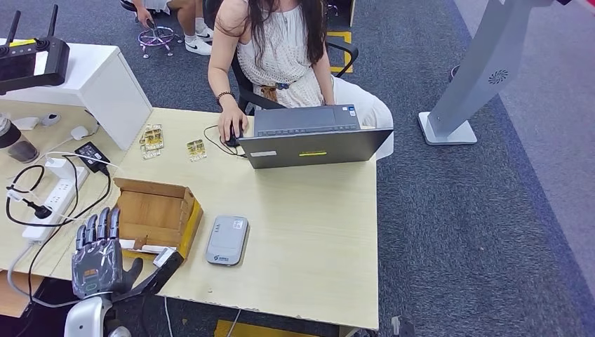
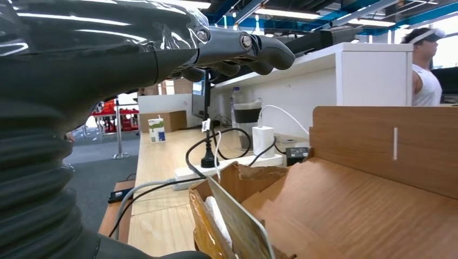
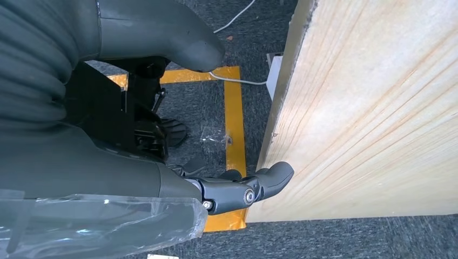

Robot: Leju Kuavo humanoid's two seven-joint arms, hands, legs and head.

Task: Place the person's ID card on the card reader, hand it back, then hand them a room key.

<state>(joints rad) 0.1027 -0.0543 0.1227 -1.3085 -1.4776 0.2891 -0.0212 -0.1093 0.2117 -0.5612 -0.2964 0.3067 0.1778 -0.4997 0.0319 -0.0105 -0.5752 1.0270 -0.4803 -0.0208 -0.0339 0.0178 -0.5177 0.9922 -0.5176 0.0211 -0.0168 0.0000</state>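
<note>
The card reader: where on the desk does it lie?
In the head view, the card reader lies flat near the desk's front edge, just right of the open cardboard box.

A flat grey rectangular card reader with rounded corners [image 1: 227, 240] is seen lying face up on the pale wooden tabletop [image 1: 309, 225], near its front edge and slightly tilted. A small blue mark is shown at its near end, and a pale panel at its far end. Nothing is placed on it. Just beside it, on the left, an open brown cardboard box [image 1: 156, 213] is set, in which thin white cards [image 2: 219, 218] are held upright along the near wall.
</note>
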